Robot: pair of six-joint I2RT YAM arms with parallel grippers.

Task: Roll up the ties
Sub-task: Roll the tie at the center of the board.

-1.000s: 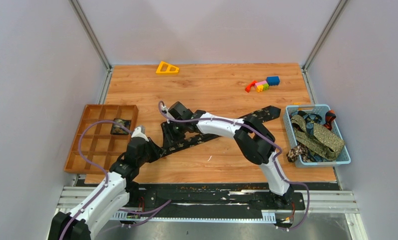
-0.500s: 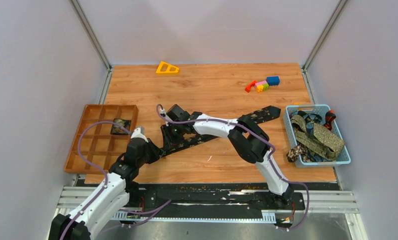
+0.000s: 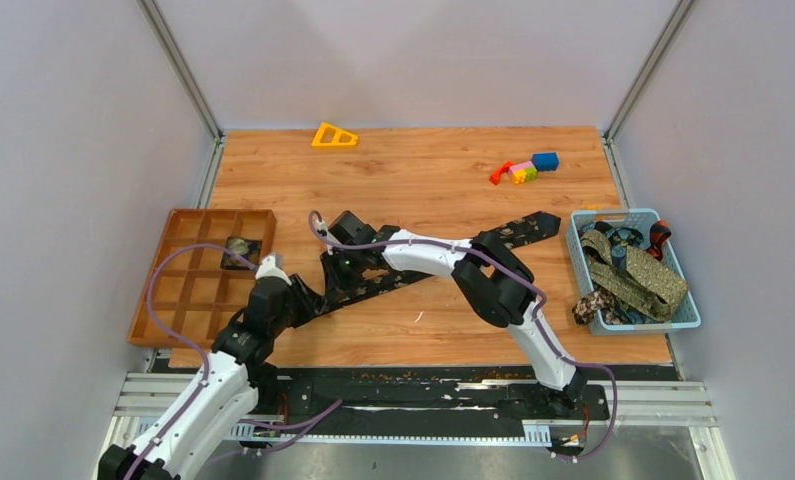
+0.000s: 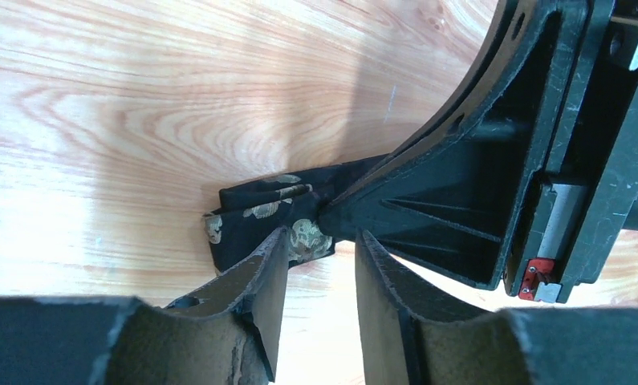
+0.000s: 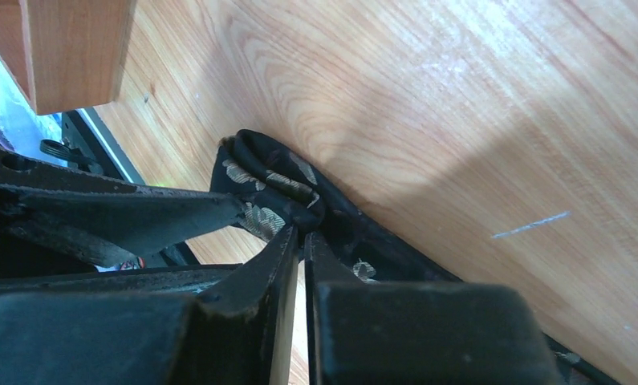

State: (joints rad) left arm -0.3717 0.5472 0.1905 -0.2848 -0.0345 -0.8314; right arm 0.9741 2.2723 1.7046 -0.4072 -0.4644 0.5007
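triangle (image 3: 334, 136): yellow, 12 o'clock | blocks (image 3: 524, 169): coloured, 1 o'clock | tray (image 3: 153, 272): wooden, compartmented, 9 o'clock | basket (image 3: 645, 325): blue, 3 o'clock

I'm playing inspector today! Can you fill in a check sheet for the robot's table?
Surface: wooden table top, with a small pale mark near the front.
Job's things: black tie lies slantwise across the table, its near end folded over; more ties are heaped in the blue basket.
Clutter: yellow triangle and coloured blocks at the far edge; wooden tray at the left, with a small patterned bundle in one compartment.
Grippers: left gripper is open at the folded end; right gripper is pinched shut on that fold.
Cables: purple cables loop along both arms.
Surroundings: pale walls; metal rail at the near edge.
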